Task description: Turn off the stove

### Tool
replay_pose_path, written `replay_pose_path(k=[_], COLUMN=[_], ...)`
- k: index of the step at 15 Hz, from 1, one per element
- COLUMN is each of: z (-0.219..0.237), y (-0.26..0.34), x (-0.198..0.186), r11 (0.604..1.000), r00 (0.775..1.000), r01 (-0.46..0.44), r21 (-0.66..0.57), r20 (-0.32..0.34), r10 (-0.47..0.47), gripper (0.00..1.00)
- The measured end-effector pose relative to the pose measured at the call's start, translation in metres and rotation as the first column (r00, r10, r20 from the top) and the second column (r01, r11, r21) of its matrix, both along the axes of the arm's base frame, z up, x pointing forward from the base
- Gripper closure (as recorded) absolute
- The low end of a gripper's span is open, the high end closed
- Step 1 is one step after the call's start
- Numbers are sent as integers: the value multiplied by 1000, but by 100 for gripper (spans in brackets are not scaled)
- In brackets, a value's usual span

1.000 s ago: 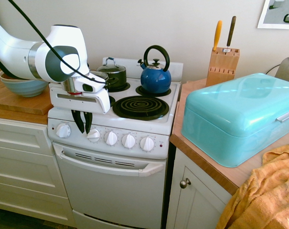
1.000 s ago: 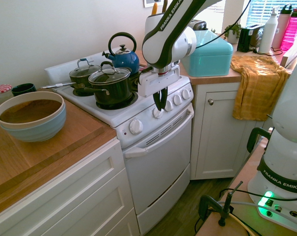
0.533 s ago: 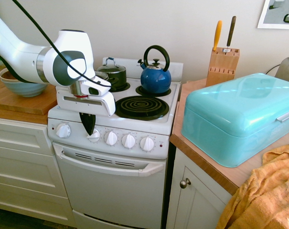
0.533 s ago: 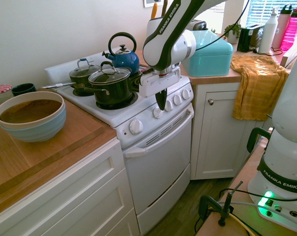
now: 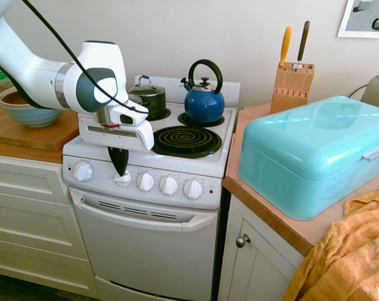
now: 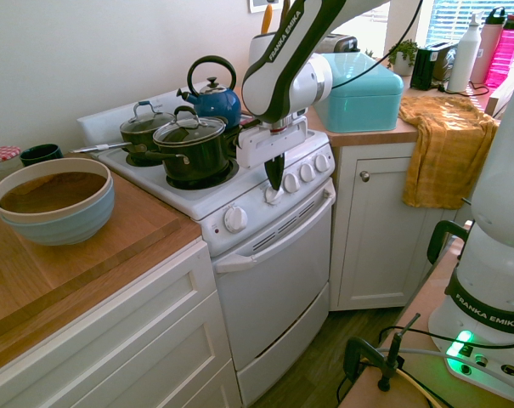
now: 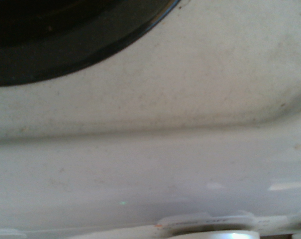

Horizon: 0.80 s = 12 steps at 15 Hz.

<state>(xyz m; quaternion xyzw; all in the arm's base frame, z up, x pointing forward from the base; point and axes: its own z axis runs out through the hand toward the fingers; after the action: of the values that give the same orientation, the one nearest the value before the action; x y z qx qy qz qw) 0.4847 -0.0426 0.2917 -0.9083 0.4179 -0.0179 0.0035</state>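
The stove (image 5: 145, 207) stands between a run of white drawers (image 5: 26, 213) under a wooden counter (image 5: 26, 135) and a white cabinet (image 5: 252, 263) under a second stretch of counter. The white arm (image 5: 32, 72) reaches in over the front edge of the stove, and its gripper (image 5: 119, 170) points straight down with the dark fingers pressed together into a single wedge. The tips sit on the second knob (image 5: 123, 179) (counted from the drawer side) in the front row of five; whether they pinch its ridge or only rest on it cannot be told.

On the burners sit a blue kettle (image 5: 203, 100) at the back, a lidded dark pot (image 6: 191, 144) at the front and a second lidded pot (image 5: 148, 99) behind it, while one front coil burner (image 5: 184, 140) lies bare. A turquoise bread box (image 5: 308, 157) rests on the counter beside the stove, with an orange towel (image 5: 346, 257) draped over the counter edge near it and a knife block (image 5: 292, 84) against the wall. A blue bowl (image 6: 54, 200) sits on the wooden counter on the other side.
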Motion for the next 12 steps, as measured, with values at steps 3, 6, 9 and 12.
replay_pose_path(k=[3,6,9,12], z=[-3,-13,-28,-31], y=[-7,-11,-14,-16], x=[0,-1,-3,-5], r11=[1000,1000,1000,999], r00=[1000,1000,999,999], r01=[5,6,10,24], r21=[-8,-13,-12,25], r20=[-3,-23,-47,-48], r10=[-5,-6,-10,-23], gripper=[100,100,100,100])
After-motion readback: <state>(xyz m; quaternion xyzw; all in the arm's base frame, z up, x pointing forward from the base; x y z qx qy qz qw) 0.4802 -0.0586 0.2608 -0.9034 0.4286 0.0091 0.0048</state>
